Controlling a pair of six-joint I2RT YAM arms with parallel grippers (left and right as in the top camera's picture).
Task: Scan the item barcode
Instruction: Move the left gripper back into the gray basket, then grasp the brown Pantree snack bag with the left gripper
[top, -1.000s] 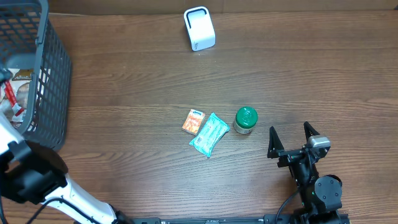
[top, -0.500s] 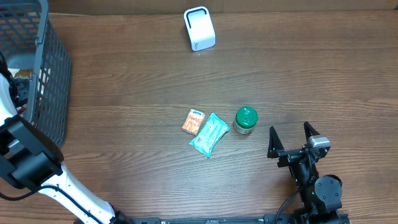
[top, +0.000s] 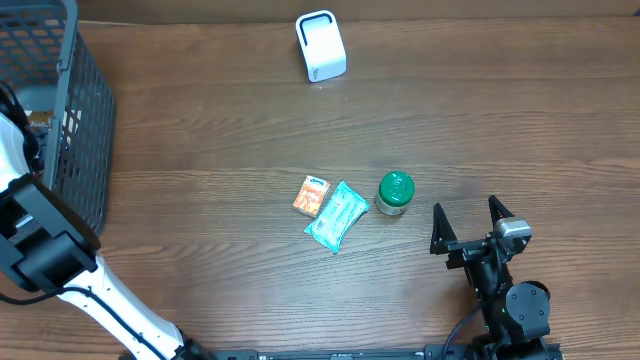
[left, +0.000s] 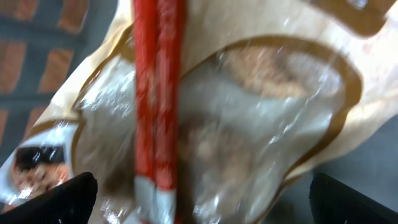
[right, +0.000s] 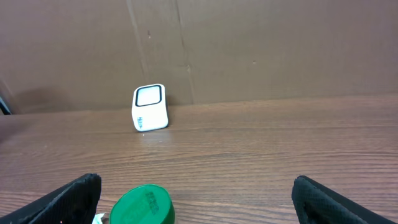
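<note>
Carefully now: your left gripper (left: 208, 202) hangs close over the bag (left: 249, 124) inside the basket (top: 85, 120) at 10 o'clock, fingers spread wide and pinching nothing. That bag, which I judge is the item you are after, is glossy, crinkled film with a clear window over lumpy brown contents, tan borders and a separate red, stick-like item lying across it from 12 to 6.

Slick film could slide out of a shallow pinch. Or you could catch only a loose fold, and the bag would swing with its barcode turned away from the scanner (top: 320, 46) at 12 o'clock. No barcode shows from here, so expect to turn it. The basket's grey mesh wall is stiff and tall, and a slanted lift could snag the bag on it.

Your right gripper (top: 468, 228) rests at 5 o'clock, spread and empty. At centre a round, green-lidded jar (top: 395, 192) would tip easily. Beside it lie a soft teal pouch (top: 337, 215) and an orange packet (top: 312, 194).
</note>
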